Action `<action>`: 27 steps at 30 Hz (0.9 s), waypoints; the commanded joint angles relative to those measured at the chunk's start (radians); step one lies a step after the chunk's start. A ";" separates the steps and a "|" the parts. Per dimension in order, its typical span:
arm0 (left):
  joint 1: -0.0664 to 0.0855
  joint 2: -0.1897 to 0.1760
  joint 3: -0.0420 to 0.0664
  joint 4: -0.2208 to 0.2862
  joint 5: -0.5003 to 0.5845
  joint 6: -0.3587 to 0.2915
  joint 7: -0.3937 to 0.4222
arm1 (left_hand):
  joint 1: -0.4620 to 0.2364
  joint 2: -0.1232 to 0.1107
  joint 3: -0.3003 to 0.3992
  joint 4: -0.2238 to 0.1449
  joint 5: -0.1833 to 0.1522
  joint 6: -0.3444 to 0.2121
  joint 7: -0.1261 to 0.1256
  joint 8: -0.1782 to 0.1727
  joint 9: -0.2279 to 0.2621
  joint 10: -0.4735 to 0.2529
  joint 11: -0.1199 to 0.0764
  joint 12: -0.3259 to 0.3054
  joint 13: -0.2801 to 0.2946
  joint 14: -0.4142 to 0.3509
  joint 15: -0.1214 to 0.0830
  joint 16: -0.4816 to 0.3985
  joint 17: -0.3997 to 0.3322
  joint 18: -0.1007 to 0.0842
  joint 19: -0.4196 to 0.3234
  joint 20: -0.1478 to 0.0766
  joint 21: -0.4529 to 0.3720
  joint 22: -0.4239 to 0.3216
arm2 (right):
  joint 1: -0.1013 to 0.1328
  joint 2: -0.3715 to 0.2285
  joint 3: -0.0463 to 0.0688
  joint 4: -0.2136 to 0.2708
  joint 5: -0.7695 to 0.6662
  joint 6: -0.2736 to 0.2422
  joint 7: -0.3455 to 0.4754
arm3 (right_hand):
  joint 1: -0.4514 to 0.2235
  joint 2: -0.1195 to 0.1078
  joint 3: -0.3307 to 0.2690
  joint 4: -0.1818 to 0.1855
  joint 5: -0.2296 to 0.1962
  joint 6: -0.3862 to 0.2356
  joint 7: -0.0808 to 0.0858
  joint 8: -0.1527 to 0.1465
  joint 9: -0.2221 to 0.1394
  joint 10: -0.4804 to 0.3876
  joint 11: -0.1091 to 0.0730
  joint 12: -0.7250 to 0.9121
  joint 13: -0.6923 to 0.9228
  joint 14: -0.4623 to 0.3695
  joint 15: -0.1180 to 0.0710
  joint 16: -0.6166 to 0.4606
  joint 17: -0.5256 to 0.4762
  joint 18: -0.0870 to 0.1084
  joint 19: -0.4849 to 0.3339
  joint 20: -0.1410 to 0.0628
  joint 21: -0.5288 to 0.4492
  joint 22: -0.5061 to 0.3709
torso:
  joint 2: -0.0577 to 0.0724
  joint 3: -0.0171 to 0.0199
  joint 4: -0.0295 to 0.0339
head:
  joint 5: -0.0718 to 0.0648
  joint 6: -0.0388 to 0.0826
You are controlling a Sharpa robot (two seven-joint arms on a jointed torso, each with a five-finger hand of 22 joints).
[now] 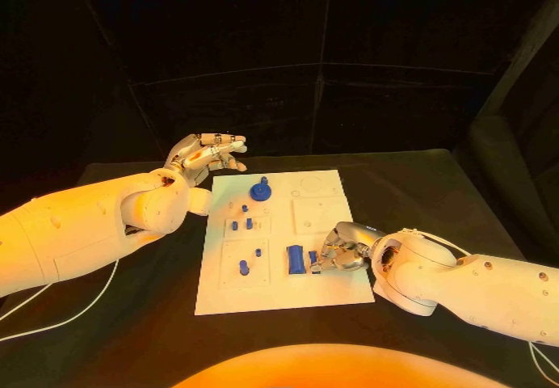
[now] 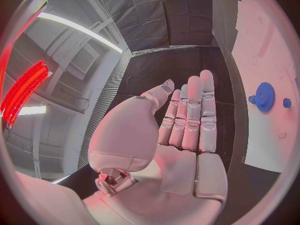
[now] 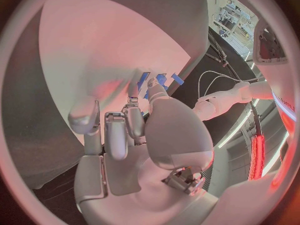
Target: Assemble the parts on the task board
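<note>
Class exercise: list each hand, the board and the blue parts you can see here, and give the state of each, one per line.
Left hand: open, holds nothing, beside the board's far left corner.
Right hand: fingers almost closed but starting to open, above a small blue part.
Task board: flat on the table.
Blue gear: on the board, untouched.

The head view looks down from above the near edge of the bench (image 1: 443, 174), facing the far black backdrop, with the board (image 1: 326, 283) in the middle. The left wrist view sits close behind the left hand (image 2: 187, 130), sharing the board's blue gear (image 2: 265, 96) with the head view. The right wrist view sits close behind the right hand (image 3: 134, 135), well above the board.
</note>
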 commanded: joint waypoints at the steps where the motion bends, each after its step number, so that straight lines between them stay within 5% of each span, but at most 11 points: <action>1: 0.002 0.002 0.000 -0.003 -0.009 0.012 0.008 | -0.002 0.001 0.000 -0.001 0.002 -0.008 -0.001 0.004 0.000 -0.005 0.001 0.004 -0.001 -0.006 0.000 0.003 -0.002 0.003 -0.005 0.000 0.003 0.001 | 0.003 -0.012 0.001 -0.007 0.204 -0.008 0.241 | 0.014 0.001 -0.015 -0.002 0.003 -0.034 0.013 -0.020 -0.008 -0.025 0.008 -0.035 -0.011 0.074 0.016 -0.016 0.119 0.000 -0.021 0.005 -0.019 -0.028 | -0.007 -0.0026 -0.0013 | -0.002 0.010; 5: 0.002 0.005 0.000 -0.013 -0.009 0.012 0.015 | -0.005 -0.003 -0.002 -0.001 0.002 -0.008 -0.001 0.006 0.000 -0.005 0.001 0.005 -0.002 -0.009 0.001 0.003 -0.004 0.002 -0.008 0.001 0.003 0.001 | 0.022 -0.028 0.002 -0.036 0.427 -0.037 0.419 | 0.049 0.020 -0.033 -0.018 0.027 -0.094 0.040 -0.054 -0.020 -0.074 0.032 -0.108 -0.071 0.057 0.035 -0.062 0.051 0.019 -0.076 0.023 -0.090 -0.144 | -0.017 -0.0060 0.0014 | -0.005 0.028; 8: 0.002 0.012 0.000 -0.026 -0.008 0.013 0.020 | -0.010 -0.005 -0.003 -0.001 0.002 -0.009 -0.002 0.008 0.000 -0.006 0.001 0.007 -0.003 -0.021 0.003 -0.004 -0.009 0.002 -0.019 0.002 -0.002 -0.001 | 0.047 -0.024 0.003 -0.083 0.567 -0.060 0.524 | 0.084 0.040 -0.036 -0.038 0.041 -0.157 0.063 -0.081 -0.029 -0.170 0.052 -0.257 -0.191 0.020 0.052 -0.155 -0.078 0.050 -0.169 0.037 -0.213 -0.336 | -0.031 -0.0094 0.0036 | -0.004 0.042; 11: 0.001 0.023 0.000 -0.052 -0.012 0.003 0.023 | -0.024 -0.009 -0.009 0.006 0.001 -0.005 -0.003 0.013 0.001 -0.004 0.002 0.011 -0.003 -0.032 0.006 -0.014 -0.018 0.001 -0.033 0.005 -0.010 -0.006 | 0.079 -0.002 0.003 -0.168 0.736 -0.065 0.618 | 0.123 0.064 -0.038 -0.062 0.042 -0.176 0.074 -0.077 -0.028 -0.281 0.061 -0.434 -0.340 -0.028 0.061 -0.289 -0.234 0.075 -0.249 0.050 -0.340 -0.497 | -0.046 -0.0142 0.0052 | -0.004 0.064; 14: 0.001 0.037 0.000 -0.083 -0.013 -0.001 0.032 | -0.044 -0.016 -0.022 0.017 0.001 0.006 -0.010 0.023 0.002 -0.001 -0.001 0.011 -0.006 -0.042 0.008 -0.033 -0.032 0.002 -0.049 0.010 -0.025 -0.016 | 0.107 0.035 0.004 -0.274 0.885 -0.051 0.691 | 0.154 0.083 -0.037 -0.082 0.038 -0.185 0.084 -0.073 -0.029 -0.403 0.078 -0.600 -0.474 -0.179 0.079 -0.627 -0.585 0.071 -0.309 0.067 -0.439 -0.551 | -0.061 -0.0186 0.0010 | -0.001 0.090; 17: -0.001 0.057 0.000 -0.123 0.001 0.010 0.052 | -0.065 -0.019 -0.042 0.033 0.002 0.014 -0.021 0.026 0.001 0.000 -0.002 -0.012 -0.013 -0.076 0.014 -0.106 -0.074 0.001 -0.096 0.021 -0.068 -0.044 | 0.124 0.080 0.014 -0.383 1.006 -0.022 0.754 | 0.187 0.111 -0.027 -0.097 0.025 -0.206 0.119 -0.095 -0.049 -0.486 0.117 -0.767 -0.629 -0.291 0.120 -0.878 -0.723 0.065 -0.395 0.107 -0.600 -0.644 | -0.070 -0.0207 -0.0008 | -0.004 0.128; 21: -0.010 0.095 0.000 -0.183 0.032 0.061 0.080 | -0.061 -0.019 -0.068 0.040 0.001 0.002 -0.023 0.001 -0.005 0.004 0.008 -0.080 -0.015 -0.116 0.041 -0.283 -0.163 0.000 -0.173 0.049 -0.158 -0.109 | 0.132 0.133 0.031 -0.494 1.081 0.006 0.821 | 0.211 0.133 -0.011 -0.113 0.010 -0.205 0.152 -0.131 -0.097 -0.476 0.149 -0.934 -0.852 -0.375 0.175 -1.104 -0.849 0.065 -0.471 0.158 -0.770 -0.744 | -0.083 -0.0170 0.0028 | -0.003 0.161; 22: -0.013 0.105 0.000 -0.197 0.039 0.073 0.085 | -0.060 -0.016 -0.073 0.042 -0.001 -0.006 -0.023 -0.008 -0.006 -0.005 0.014 -0.100 -0.015 -0.139 0.058 -0.332 -0.184 -0.002 -0.212 0.058 -0.192 -0.130 | 0.133 0.146 0.035 -0.517 1.092 0.012 0.837 | 0.222 0.135 -0.003 -0.124 0.009 -0.196 0.142 -0.143 -0.113 -0.456 0.142 -0.955 -0.902 -0.363 0.173 -1.133 -0.873 0.072 -0.455 0.167 -0.789 -0.758 | -0.086 -0.0159 0.0042 | -0.001 0.166; 27: -0.022 0.142 0.000 -0.252 0.062 0.061 0.102 | -0.046 -0.011 -0.097 0.042 -0.001 -0.032 -0.032 -0.043 -0.007 -0.037 0.047 -0.172 -0.016 -0.178 0.097 -0.491 -0.252 0.000 -0.298 0.101 -0.283 -0.199 | 0.136 0.197 0.045 -0.598 1.118 0.032 0.881 | 0.214 0.138 0.012 -0.143 0.005 -0.155 0.143 -0.209 -0.173 -0.400 0.151 -1.019 -1.070 -0.346 0.182 -1.259 -0.964 0.074 -0.439 0.184 -0.875 -0.814 | -0.088 -0.0114 0.0050 | 0.002 0.194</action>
